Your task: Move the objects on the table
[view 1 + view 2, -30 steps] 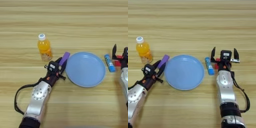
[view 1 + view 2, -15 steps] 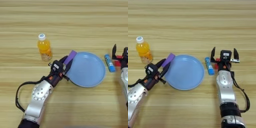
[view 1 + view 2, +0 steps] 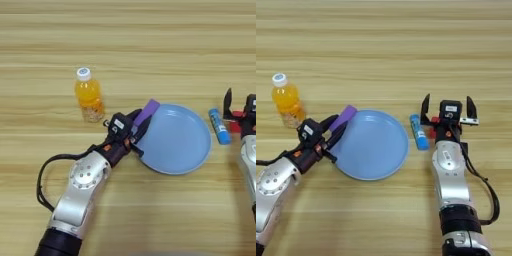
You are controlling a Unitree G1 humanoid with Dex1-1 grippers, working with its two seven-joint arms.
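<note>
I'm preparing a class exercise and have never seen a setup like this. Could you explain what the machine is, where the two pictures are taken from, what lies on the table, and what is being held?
It is a humanoid robot with two arms. Both pictures come from a stereo camera on its head, looking down at a wooden table. On it are a bottle of orange drink, a blue plate and a small blue tube. The left gripper holds a purple block at the plate's left rim. The right gripper is open and empty beside the tube.
</note>
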